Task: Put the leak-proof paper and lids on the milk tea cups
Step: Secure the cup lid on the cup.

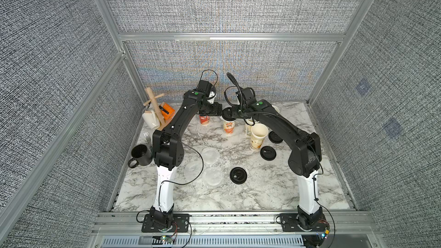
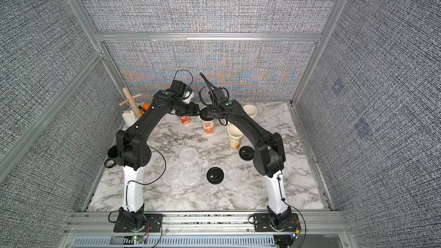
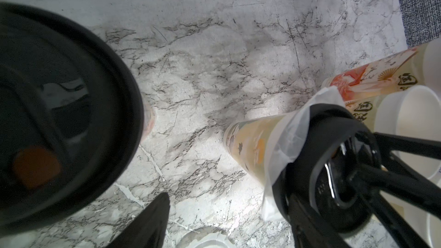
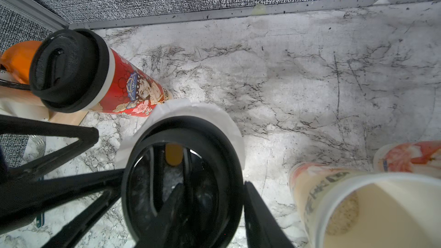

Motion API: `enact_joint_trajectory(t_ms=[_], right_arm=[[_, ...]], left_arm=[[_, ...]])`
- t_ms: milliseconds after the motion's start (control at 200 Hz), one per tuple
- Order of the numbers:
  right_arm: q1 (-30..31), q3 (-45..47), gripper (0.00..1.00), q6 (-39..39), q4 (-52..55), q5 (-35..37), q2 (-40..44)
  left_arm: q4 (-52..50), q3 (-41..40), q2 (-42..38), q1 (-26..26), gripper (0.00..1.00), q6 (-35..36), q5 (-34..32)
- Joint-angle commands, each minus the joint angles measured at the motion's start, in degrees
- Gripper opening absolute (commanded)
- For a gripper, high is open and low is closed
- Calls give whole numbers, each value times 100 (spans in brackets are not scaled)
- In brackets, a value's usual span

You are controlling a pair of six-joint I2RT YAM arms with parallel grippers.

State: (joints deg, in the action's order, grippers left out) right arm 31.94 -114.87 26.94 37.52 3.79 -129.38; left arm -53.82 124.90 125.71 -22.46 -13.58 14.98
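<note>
Marble tabletop, white with grey veins, held everything. The right gripper clasped a black round plastic lid atop a beige-orange paper cup, with a translucent whitish film disc trapped beneath. The left gripper hung over a lidded red paper cup; its opening could not be told. Three loose film discs lay near the left arm's base.

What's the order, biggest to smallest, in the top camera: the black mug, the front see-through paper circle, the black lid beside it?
In a top view:
1. black mug and front leak-proof paper disc: they look about alike. The taller mug reaches nearer the camera, so I can't rank them.
2. loose black lid: clearly smallest.
</note>
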Motion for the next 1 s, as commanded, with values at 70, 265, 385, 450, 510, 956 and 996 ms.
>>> enact_joint_trajectory(t_ms=[70, 265, 385, 450, 510, 956, 996], right_arm=[[23, 31, 41, -101, 687, -120, -121], [22, -16, 41, -117, 696, -141, -182], [24, -17, 41, -111, 696, -151, -218], [23, -10, 41, -109, 696, -165, -231], [30, -14, 41, -111, 687, -180, -251], [40, 291, 41, -28, 635, -211, -195], [46, 365, 41, -7, 611, -212, -168]], left_arm=[[80, -14, 110, -13, 79, 23, -35], [30, -83, 206, -6, 78, 23, -108], [47, -300, 172, -13, 77, 14, -194], [72, -458, 139, -12, 76, 6, -278], [78, -601, 122, -13, 76, 6, -359], [267, -1245, 263, -10, 74, -53, -400], [239, -1196, 308, -13, 74, -47, -400]])
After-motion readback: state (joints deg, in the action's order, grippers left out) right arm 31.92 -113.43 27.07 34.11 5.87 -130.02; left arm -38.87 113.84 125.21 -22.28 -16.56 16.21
